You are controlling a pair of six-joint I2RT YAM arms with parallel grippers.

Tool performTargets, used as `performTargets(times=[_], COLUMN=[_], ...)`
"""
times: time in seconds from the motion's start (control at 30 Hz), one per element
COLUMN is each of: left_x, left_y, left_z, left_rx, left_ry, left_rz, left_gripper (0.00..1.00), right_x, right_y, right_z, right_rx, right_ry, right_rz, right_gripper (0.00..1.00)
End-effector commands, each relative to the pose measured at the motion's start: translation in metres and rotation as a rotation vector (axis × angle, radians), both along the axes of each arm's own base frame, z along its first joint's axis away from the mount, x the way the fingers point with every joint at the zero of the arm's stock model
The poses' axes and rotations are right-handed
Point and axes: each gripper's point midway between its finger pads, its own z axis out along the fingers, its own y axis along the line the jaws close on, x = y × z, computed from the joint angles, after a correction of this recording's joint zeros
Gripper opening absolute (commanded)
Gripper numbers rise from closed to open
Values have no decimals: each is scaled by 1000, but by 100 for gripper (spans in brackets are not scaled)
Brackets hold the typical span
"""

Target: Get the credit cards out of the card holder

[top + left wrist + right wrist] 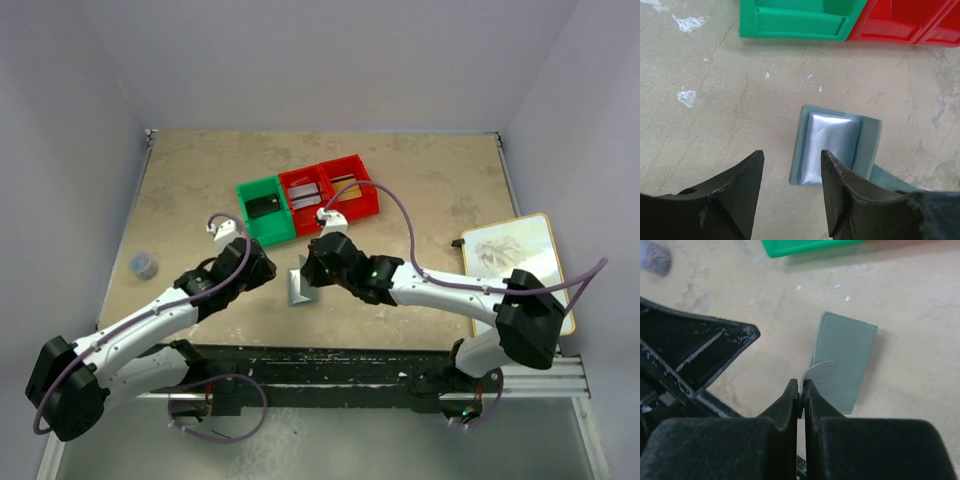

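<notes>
The light blue card holder (298, 288) lies on the table between my two grippers, one panel lifted. My right gripper (801, 387) is shut on its small rounded snap tab (821, 372), with the holder's outer panel (847, 360) just beyond my fingertips. My left gripper (791, 162) is open and empty, just short of the holder's inner panel (832, 145), which shows a shiny clear pocket. I cannot tell whether a card sits in that pocket. In the top view the left gripper (262, 268) is left of the holder and the right gripper (312, 268) is over its right edge.
A green bin (265, 210) and two red bins (305, 198) (352, 186) stand just behind the holder, with cards lying in them. A small grey object (142, 264) sits at the left. A framed picture board (520, 255) lies at the right edge.
</notes>
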Motion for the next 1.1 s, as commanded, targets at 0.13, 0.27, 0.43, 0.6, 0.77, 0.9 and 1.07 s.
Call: performTargets(times=[0.13, 0.27, 0.43, 0.6, 0.77, 0.9, 1.07], left_x=[9, 7, 6, 8, 11, 5, -5], left_y=[0, -22, -58, -66, -41, -44, -54], left_z=[30, 25, 19, 8, -6, -11, -34], left_rx=[-43, -94, -167, -130, 4, -6, -16], left_ry=[-111, -99, -57, 2, 47, 57, 142], left_rz=[-2, -93, -240, -276, -195, -234, -287], left_gripper=[48, 48, 48, 48, 48, 48, 46], right_x=[-1, -8, -15, -9, -4, -2, -1], right_y=[-26, -55, -65, -66, -79, -80, -83], right_z=[-16, -47, -69, -76, -98, -105, -109], right_rx=[248, 317, 330, 291, 170, 153, 145], right_ry=[130, 213, 274, 279, 333, 346, 353], right_rz=[54, 5, -27, -41, -130, -149, -172], right_gripper=[0, 0, 0, 0, 0, 0, 0])
